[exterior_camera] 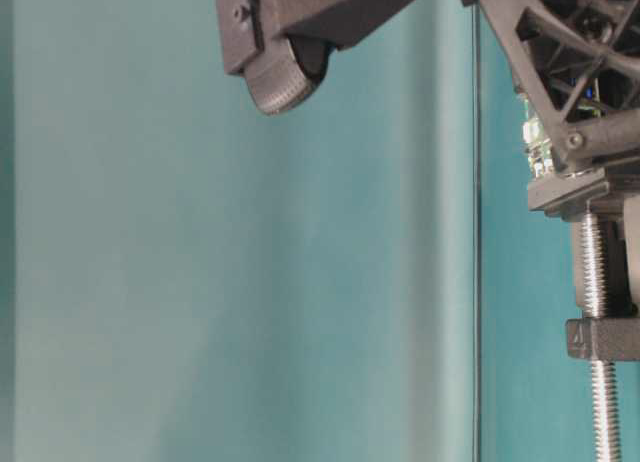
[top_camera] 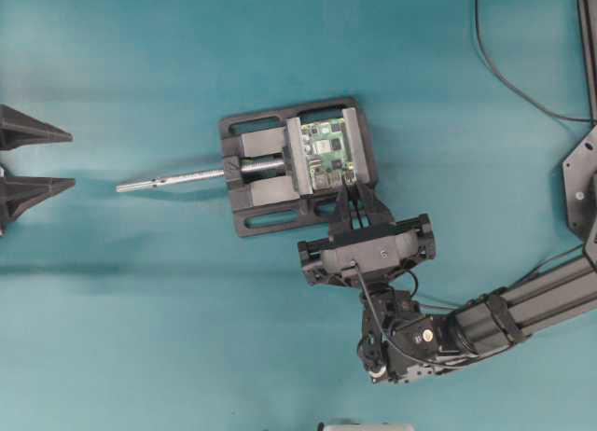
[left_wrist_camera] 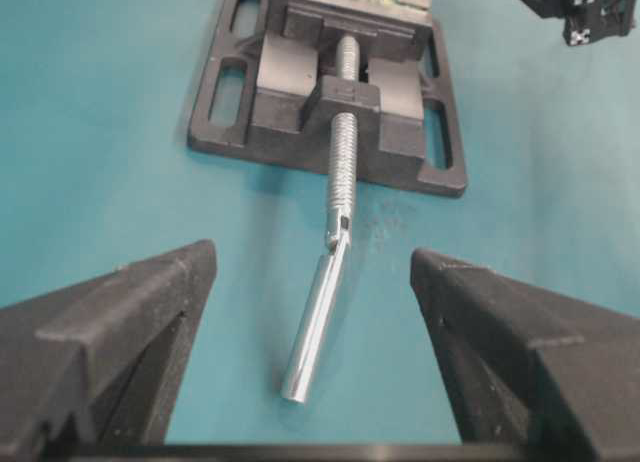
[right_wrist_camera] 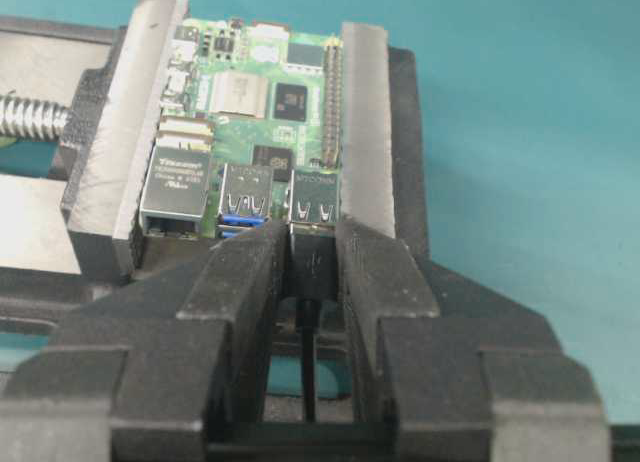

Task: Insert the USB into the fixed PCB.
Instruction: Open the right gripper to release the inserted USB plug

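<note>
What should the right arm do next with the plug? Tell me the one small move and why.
Probably a short, straight push forward. In the right wrist view the right gripper is shut on the USB, whose front end sits at the mouth of the rightmost silver port on the fixed PCB, lined up with it. How deep it already sits cannot be told. The vise clamps the board, so it should hold against the push.

Right arm reaches in from the right edge of the overhead view, wrist bent toward the centre. Right gripper (top_camera: 348, 196) (right_wrist_camera: 312, 257) points forward, fingers (right_wrist_camera: 240, 282) closed together, pinching a thin dark plug (right_wrist_camera: 312, 262) between them. Left gripper (top_camera: 42, 158) (left_wrist_camera: 315, 312) sits at the left edge, level, fingers (left_wrist_camera: 130, 312) spread wide apart, holding nothing.
</note>
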